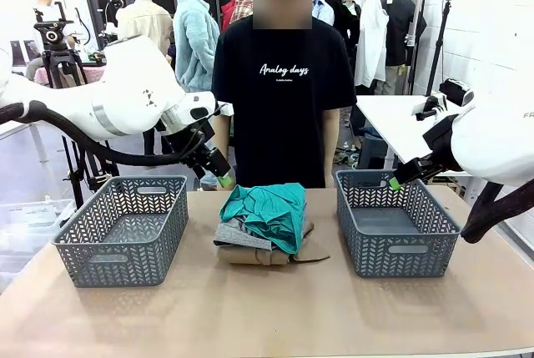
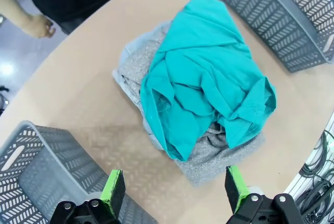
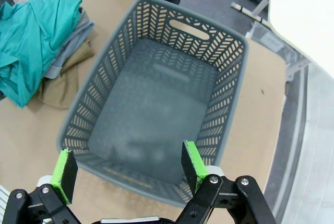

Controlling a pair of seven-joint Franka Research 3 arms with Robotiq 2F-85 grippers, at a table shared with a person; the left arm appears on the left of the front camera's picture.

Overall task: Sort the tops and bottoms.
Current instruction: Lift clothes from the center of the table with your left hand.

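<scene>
Piled on table (image 1: 250, 316) between left basket (image 1: 83, 237) and right basket (image 1: 434, 237): teal-green top (image 1: 271, 210) over heather grey top (image 1: 240, 235), light blue denim (image 2: 136, 44) edging out, tan-beige top (image 1: 260, 255) lowest. Above, just left of pile: left gripper (image 1: 224, 179), fingers apart, empty. Over right basket's far rim: right gripper (image 1: 395, 183), likewise spread, empty.

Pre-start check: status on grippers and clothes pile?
Left gripper open, raised near pile. Right gripper open, by right basket. Teal top on top of pile, untouched. Nothing blocking.
</scene>
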